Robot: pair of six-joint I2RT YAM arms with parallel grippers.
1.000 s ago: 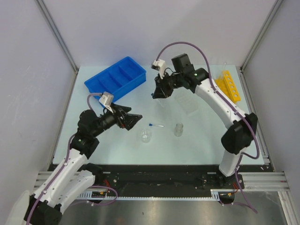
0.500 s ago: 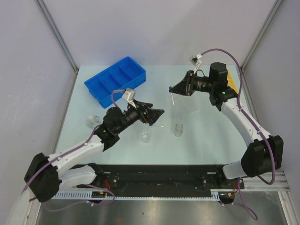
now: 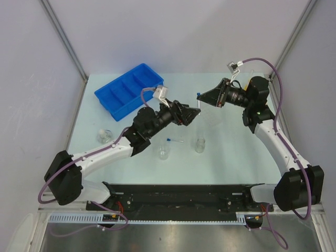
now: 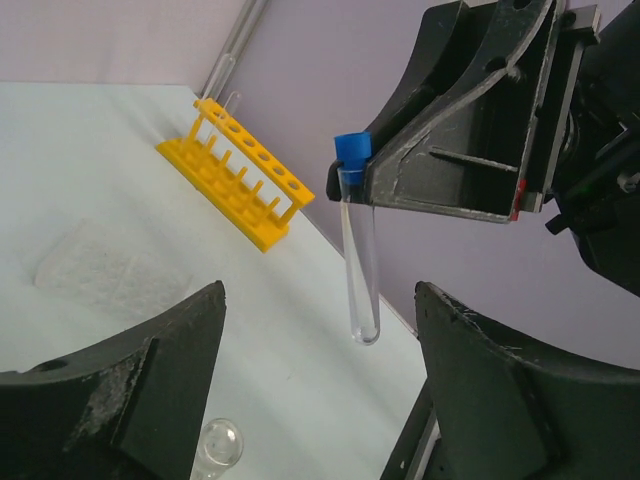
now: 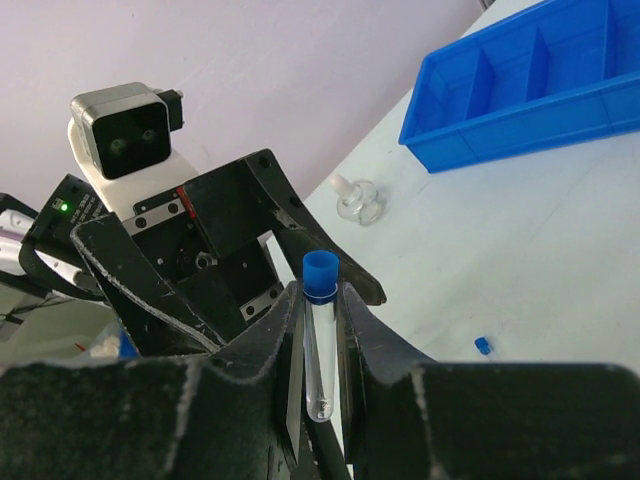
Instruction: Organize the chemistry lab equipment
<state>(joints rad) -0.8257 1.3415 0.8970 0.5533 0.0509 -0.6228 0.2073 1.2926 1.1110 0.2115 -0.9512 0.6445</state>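
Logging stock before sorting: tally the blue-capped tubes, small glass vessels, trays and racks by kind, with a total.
Blue-capped tubes: 2 (one in the right tool, one on the table)
Small glass vessels: 3
Blue tray: 1
Yellow rack: 1
Total: 7

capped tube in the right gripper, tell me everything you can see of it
The tube is thin and clear, glass or plastic by its look, with a rounded closed bottom and a blue cap on top. It looks empty. It hangs nearly upright, cap up, well above the table. The right gripper pinches it just under the cap, and most of its length hangs free below. The open left gripper faces it without touching it.
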